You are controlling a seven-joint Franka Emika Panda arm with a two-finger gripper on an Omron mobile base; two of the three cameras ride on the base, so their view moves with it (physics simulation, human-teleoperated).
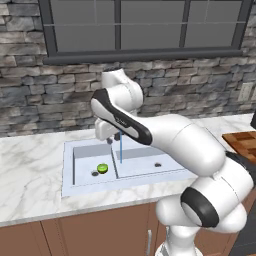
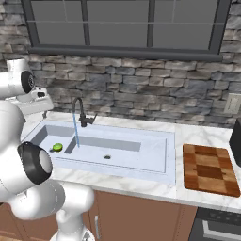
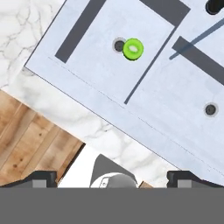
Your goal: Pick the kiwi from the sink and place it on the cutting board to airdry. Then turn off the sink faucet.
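Note:
The lime-green kiwi (image 1: pixel 102 168) lies in the smaller left basin of the pale sink (image 1: pixel 85 152), right beside that basin's dark drain. The hand view looks down on the kiwi (image 3: pixel 133 49) from well above. My gripper (image 1: pixel 114 138) hangs open and empty over the front edge of the sink, high above the fruit; its fingertips (image 3: pixel 43 178) stand wide apart. The dark sink faucet (image 2: pixel 81 113) stands behind the divider, and a thin blue stream of water (image 2: pixel 75 129) runs from its spout into the sink (image 2: pixel 155 141). The checkered wooden cutting board (image 2: pixel 209 169) lies on the counter to the right of the sink.
Marble counter (image 1: pixel 30 170) surrounds the sink, with a stone wall and a window behind. A dark appliance (image 2: pixel 236 141) stands at the far right beside the board. Wooden cabinet fronts (image 2: pixel 141 216) run below the counter edge. My own arm crosses the right part of the left base view.

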